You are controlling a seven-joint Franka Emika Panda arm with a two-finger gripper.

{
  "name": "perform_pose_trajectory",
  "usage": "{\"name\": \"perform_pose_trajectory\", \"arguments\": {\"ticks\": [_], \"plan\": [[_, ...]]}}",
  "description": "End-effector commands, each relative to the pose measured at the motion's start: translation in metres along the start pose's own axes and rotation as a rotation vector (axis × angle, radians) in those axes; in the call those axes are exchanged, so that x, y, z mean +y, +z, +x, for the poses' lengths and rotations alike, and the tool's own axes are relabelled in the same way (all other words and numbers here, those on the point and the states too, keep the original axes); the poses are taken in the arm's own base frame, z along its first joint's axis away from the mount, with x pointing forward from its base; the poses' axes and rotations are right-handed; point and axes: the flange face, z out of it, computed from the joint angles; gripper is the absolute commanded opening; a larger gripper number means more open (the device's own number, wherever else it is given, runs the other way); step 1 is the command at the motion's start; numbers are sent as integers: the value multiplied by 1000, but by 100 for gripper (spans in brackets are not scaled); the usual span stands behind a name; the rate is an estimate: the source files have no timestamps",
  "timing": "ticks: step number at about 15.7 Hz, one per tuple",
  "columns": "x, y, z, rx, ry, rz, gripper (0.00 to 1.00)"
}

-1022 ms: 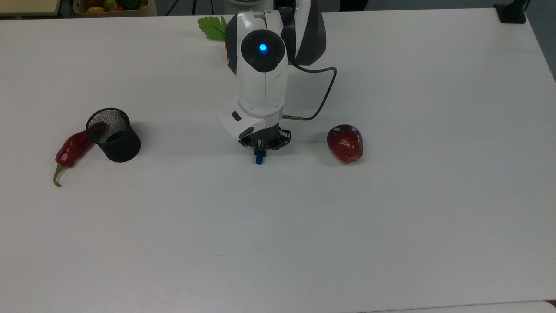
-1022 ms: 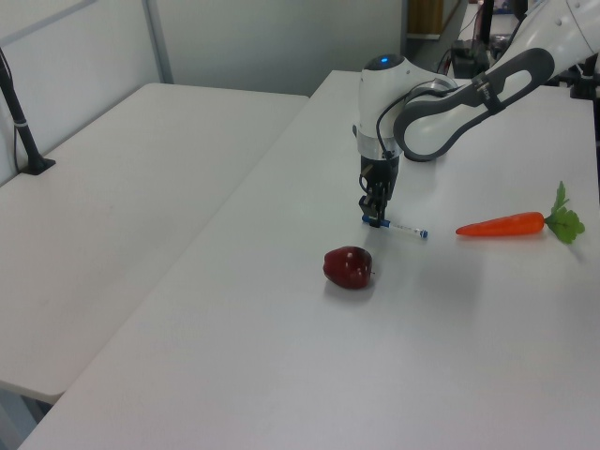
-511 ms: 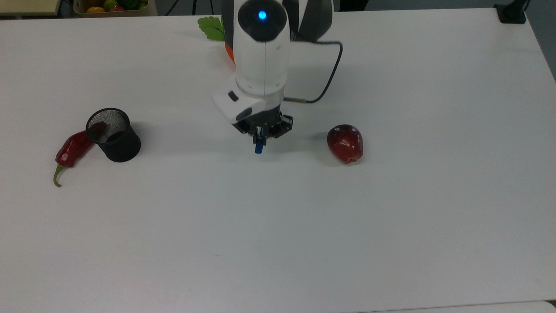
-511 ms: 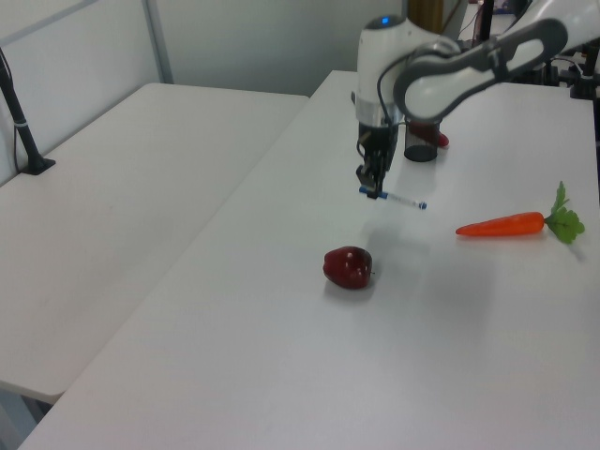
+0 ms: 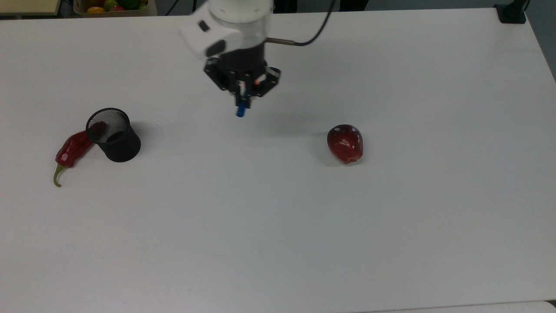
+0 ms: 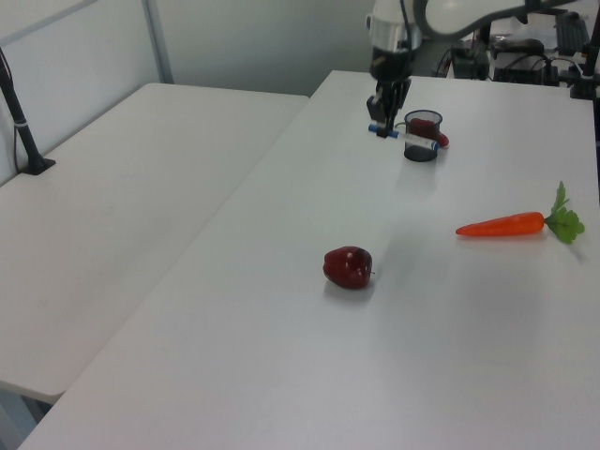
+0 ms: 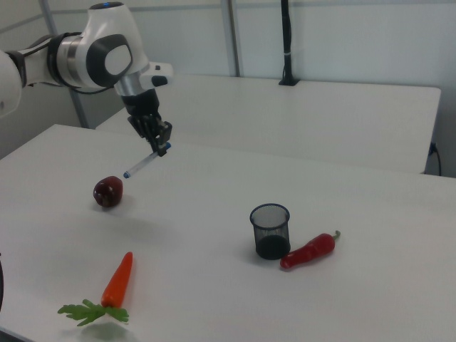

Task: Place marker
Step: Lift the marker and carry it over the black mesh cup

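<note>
Pincer [image 5: 241, 93]: hanging in the air above the table [image 5: 278, 226], clenched on the marker [image 7: 144, 162] near its blue cap end.

Marker: being held off the table in the pincer; in the right view it is slanting down from the pincer toward the right view's left.

Cup [image 5: 114, 134]: black mesh, standing upright on the table, well apart from the pincer toward the top view's left.

Chilli [image 5: 71, 150]: red, lying against the cup's far side from the pincer.

Apple [image 5: 345, 143]: dark red, sitting on the table, well apart from the pincer toward the top view's right.

Carrot [image 6: 506, 224]: lying on the table, well apart from the pincer.
</note>
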Motion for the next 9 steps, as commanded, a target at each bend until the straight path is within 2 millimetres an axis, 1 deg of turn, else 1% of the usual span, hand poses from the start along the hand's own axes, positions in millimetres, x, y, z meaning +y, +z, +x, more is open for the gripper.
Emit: {"name": "perform_pose_trajectory", "arguments": {"ticks": [1,3,5,9], "plan": [[66,0,12,0,22,-14,12],[112,-2,21,36,33,-24,12],[151,-12,33,140,59,-38,12],[216,-17,48,308,81,-86,12]]}}
